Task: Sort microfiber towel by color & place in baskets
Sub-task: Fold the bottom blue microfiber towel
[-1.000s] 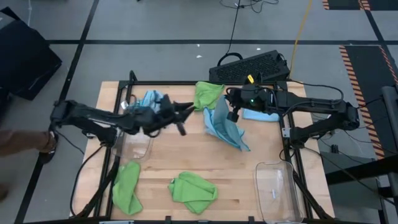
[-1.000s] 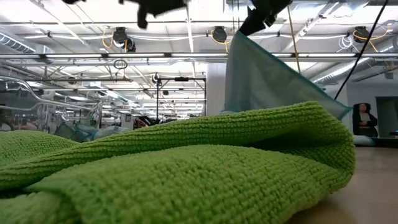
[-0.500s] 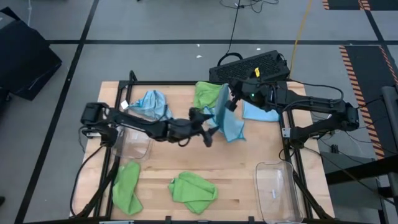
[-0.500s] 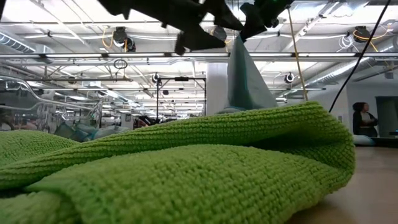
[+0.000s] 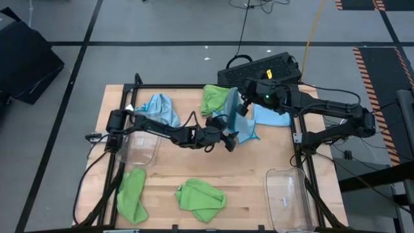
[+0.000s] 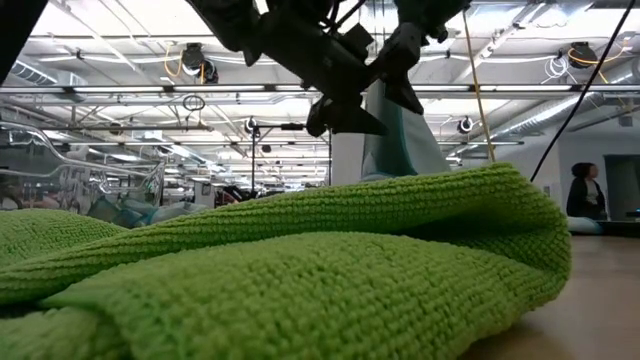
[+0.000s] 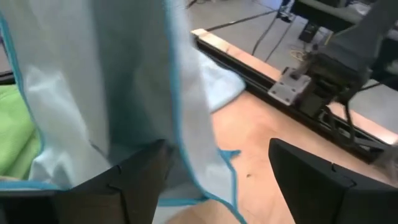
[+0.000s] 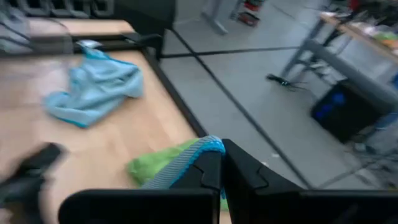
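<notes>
Item, hanging blue towel [image 5: 238,124]: light blue, held off the table at the far middle, pinched at its top corner between the pressed-together fingers of the right gripper [image 5: 244,103]; the lower part drapes toward the wood. The left gripper [image 5: 230,139] reaches in from the left with fingers spread wide on either side of the hanging edge, not yet clamped on it.

Item, other blue towels: one crumpled at far left [image 5: 158,107] just beside the left basket [image 5: 138,153]; one flat at far right [image 5: 270,118] under the right arm.

Item, green towels: one at far centre [image 5: 214,98] behind the hanging cloth; one at near left [image 5: 132,194]; one at near centre [image 5: 201,197].

Item, baskets: the left basket and the right basket [image 5: 289,198] at near right. No towel shows in either, so by this view sorting has scarcely begun; all six cloths remain.

Clearances: bare wood lies between the hanging towel and both baskets. A black frame rail [image 5: 301,155] borders the right side beside the right basket, and the black crate [image 5: 262,68] sits beyond the far edge.
</notes>
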Controlling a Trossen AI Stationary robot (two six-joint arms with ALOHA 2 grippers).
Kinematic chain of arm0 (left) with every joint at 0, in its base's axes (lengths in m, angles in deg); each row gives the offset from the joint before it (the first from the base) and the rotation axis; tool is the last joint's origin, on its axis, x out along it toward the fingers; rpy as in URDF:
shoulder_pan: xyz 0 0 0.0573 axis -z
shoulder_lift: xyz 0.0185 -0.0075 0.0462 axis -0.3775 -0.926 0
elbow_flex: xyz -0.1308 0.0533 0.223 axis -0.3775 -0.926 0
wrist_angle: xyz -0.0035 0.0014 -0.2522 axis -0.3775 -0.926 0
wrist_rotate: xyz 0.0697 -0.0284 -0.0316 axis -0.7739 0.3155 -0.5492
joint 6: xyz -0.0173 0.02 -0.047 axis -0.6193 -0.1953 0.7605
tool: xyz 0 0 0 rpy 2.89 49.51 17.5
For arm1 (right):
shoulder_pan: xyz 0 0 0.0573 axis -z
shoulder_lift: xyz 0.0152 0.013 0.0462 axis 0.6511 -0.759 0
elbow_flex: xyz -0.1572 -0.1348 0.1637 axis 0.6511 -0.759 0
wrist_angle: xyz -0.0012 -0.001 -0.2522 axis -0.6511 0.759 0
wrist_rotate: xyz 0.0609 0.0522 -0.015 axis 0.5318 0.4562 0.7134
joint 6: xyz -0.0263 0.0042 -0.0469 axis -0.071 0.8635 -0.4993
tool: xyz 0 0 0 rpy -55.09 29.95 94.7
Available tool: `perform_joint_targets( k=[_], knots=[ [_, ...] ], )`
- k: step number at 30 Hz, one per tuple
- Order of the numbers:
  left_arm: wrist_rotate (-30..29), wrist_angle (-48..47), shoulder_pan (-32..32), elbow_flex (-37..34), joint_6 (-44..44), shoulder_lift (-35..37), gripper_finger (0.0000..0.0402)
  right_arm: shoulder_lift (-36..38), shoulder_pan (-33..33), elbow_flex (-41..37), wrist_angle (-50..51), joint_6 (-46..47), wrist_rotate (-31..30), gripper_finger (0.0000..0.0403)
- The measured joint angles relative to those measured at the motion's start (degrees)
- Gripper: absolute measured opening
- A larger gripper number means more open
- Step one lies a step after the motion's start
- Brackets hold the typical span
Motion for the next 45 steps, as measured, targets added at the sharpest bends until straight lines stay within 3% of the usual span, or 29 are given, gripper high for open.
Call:
perform_joint_targets(
  k=[12, 22, 26, 30, 38, 45],
  knots=[
    [0.1, 1.69, -2.37, -0.75, 0.59, -0.98, 0.0273, 2.22, 0.02, 0.0, -4.07, 0.87, 6.85, 0.0],
    [3.62, 4.13, -2.0, -0.8, -1.64, -5.14, 0.0273, 4.43, 0.04, 0.03, -12.95, -2.85, 6.87, 0.0],
    [4.74, 4.16, -1.74, -0.77, -6.61, -5.0, 0.0269, 5.92, 0.28, 0.04, -12.89, -4.21, 6.76, 0.0],
    [4.74, 3.34, -1.46, -0.8, -11.86, -4.76, 0.0214, 6.55, 0.65, 0.04, -12.84, -4.21, 6.74, 0.0],
    [4.83, -2.8, -2.56, -0.8, -11.3, -0.19, 0.0016, 6.49, 0.65, 0.04, -12.68, -4.2, 6.74, 0.0],
    [4.96, -12.82, -3.51, -0.8, -10.79, 6.12, 0.0004, 6.49, 0.65, 0.02, -12.62, -3.86, 6.75, 0.0]
  ],
)
